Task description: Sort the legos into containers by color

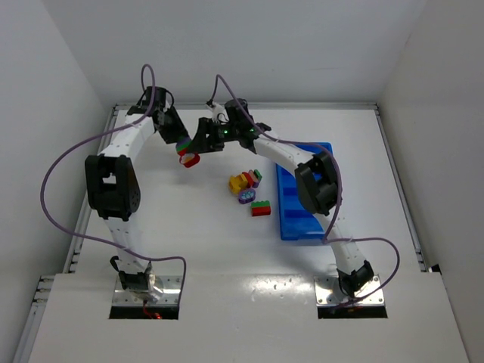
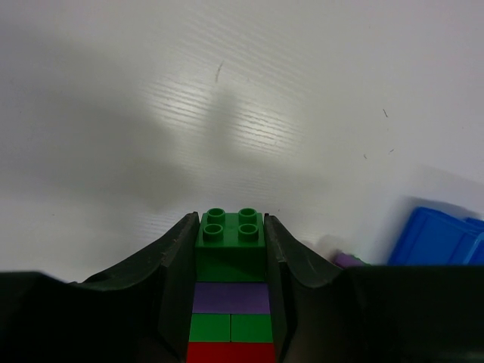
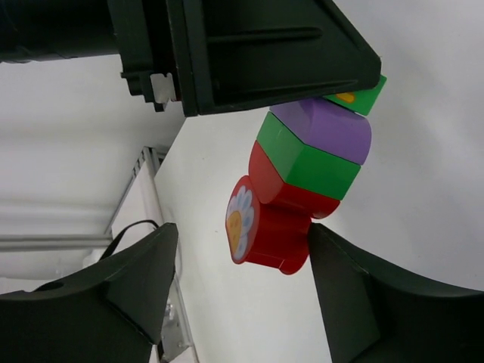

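The white table [image 1: 227, 249] fills the top view, walled in white on three sides. A bright blue rectangular plastic tray [image 1: 302, 219] lies at 3 o'clock from the table's middle, its long side running from 12 to 6, partly under the right arm.

Both arms reach in towards 11 o'clock, where their tips meet above the table. The left claw [image 2: 231, 227] is clamped on a stack of chunky plastic bricks [image 3: 302, 159]. Its fingers press the sides of the studded green top brick, and purple, green and red layers follow beneath. A round red piece with a white flower face [image 3: 268, 234] ends the stack. The right claw [image 1: 203, 144] stands with its jaws apart on either side of that red piece. Whether a finger touches it I cannot tell.

Near the table's middle, at 9 o'clock from the tray, lie loose bricks: a yellow and red cluster [image 1: 240, 181], a purple brick [image 1: 246, 197] and a green-on-red brick [image 1: 261, 208]
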### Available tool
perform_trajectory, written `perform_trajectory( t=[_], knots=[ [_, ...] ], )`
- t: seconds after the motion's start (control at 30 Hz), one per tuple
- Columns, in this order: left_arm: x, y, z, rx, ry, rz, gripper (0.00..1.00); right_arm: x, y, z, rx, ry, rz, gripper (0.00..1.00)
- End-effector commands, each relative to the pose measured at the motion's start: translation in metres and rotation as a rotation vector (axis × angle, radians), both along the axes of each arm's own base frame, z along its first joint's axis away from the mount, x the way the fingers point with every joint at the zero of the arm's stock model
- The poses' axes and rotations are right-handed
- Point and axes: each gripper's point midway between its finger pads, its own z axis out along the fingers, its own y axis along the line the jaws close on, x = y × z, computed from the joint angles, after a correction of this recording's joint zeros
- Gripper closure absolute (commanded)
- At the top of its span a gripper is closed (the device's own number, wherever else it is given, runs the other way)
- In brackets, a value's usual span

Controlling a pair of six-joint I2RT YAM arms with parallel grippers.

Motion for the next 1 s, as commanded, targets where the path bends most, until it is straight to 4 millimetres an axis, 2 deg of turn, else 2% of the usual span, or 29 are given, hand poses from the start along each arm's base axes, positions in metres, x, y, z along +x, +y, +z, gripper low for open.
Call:
perform_trajectory(
  t=[0.0, 0.07, 0.13, 0.2, 0.27, 0.37, 0.57, 0.67, 0.7, 0.77, 0.83, 0.9, 0.97],
  knots=[
    [0.025, 0.004, 0.027, -0.029, -0.102, 0.019, 1.00, -0.007, 0.002, -0.011, -0.010, 0.036, 0.013, 0.34],
    [0.025, 0.003, 0.027, -0.035, -0.101, 0.025, 1.00, -0.006, 0.002, -0.011, -0.014, 0.034, 0.003, 0.38],
    [0.025, 0.002, 0.028, -0.042, -0.101, 0.019, 1.00, -0.004, 0.002, -0.012, -0.019, 0.030, -0.008, 0.38],
    [0.027, 0.001, 0.029, -0.049, -0.108, 0.026, 1.00, -0.005, 0.001, -0.019, -0.029, 0.045, -0.008, 0.33],
    [0.025, 0.002, 0.026, -0.048, -0.099, 0.026, 1.00, -0.005, 0.001, -0.019, -0.029, 0.045, -0.008, 0.33],
    [0.024, 0.000, 0.031, -0.056, -0.109, 0.020, 1.00, -0.003, 0.001, -0.025, -0.038, 0.050, -0.016, 0.25],
    [0.020, 0.000, 0.029, -0.055, -0.100, 0.020, 1.00, 0.007, -0.007, -0.024, -0.042, 0.049, -0.043, 0.25],
    [0.020, -0.002, 0.027, -0.063, -0.100, 0.013, 1.00, 0.008, -0.007, -0.024, -0.044, 0.041, -0.040, 0.36],
    [0.020, -0.002, 0.027, -0.063, -0.100, 0.013, 1.00, 0.008, -0.007, -0.024, -0.044, 0.041, -0.040, 0.46],
    [0.021, -0.004, 0.031, -0.072, -0.108, 0.006, 1.00, 0.001, -0.003, -0.026, -0.040, 0.043, -0.021, 0.53],
    [0.022, -0.004, 0.026, -0.071, -0.099, 0.006, 1.00, 0.002, -0.002, -0.024, -0.034, 0.034, -0.021, 0.66],
    [0.022, -0.004, 0.026, -0.071, -0.099, 0.006, 1.00, 0.002, -0.002, -0.024, -0.034, 0.034, -0.021, 0.74],
    [0.023, -0.004, 0.028, -0.078, -0.107, 0.013, 1.00, 0.002, -0.002, -0.018, -0.028, 0.026, -0.021, 0.92]
  ],
)
